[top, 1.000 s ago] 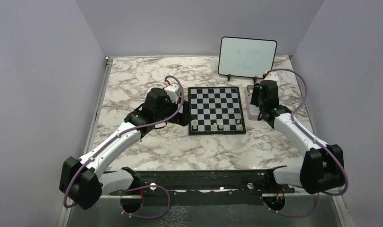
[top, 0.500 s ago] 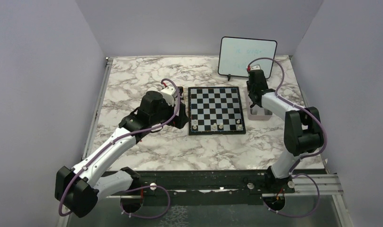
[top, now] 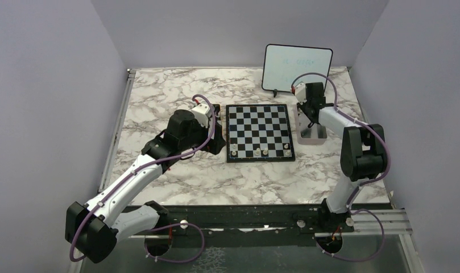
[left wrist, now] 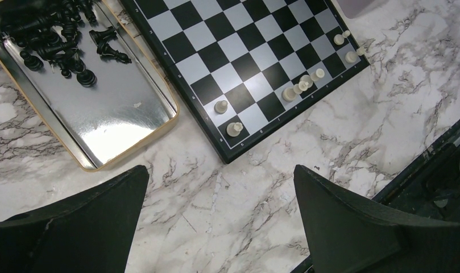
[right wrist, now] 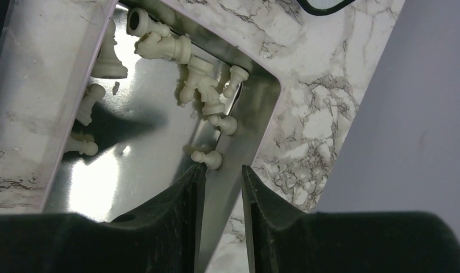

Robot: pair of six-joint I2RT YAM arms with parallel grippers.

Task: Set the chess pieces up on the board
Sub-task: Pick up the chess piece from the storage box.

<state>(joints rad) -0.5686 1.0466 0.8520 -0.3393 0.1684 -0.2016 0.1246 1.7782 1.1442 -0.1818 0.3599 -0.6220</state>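
**R gripper (right wrist: 222, 176) low over tray (right wrist: 131, 170)**

Jaws nearly together, slim gap, nothing pinched. White pieces (right wrist: 199, 79) heaped in tray, some cut off by its wall. L gripper (left wrist: 216, 222) spread wide beside board (left wrist: 239, 57). A few white pieces stand on the board's near rows, types unclear.

A flat square chessboard of black and white checks with a thin black border (top: 258, 131) lies level. Several tiny cream-white chess figurines (left wrist: 234, 129) stand upright on its two nearest rows, some singly and some in close clusters. More cream-white figurines (right wrist: 207, 91) lie mostly toppled in a jumble just right of the board. The matching black figurines (left wrist: 57, 40) are heaped just left of it
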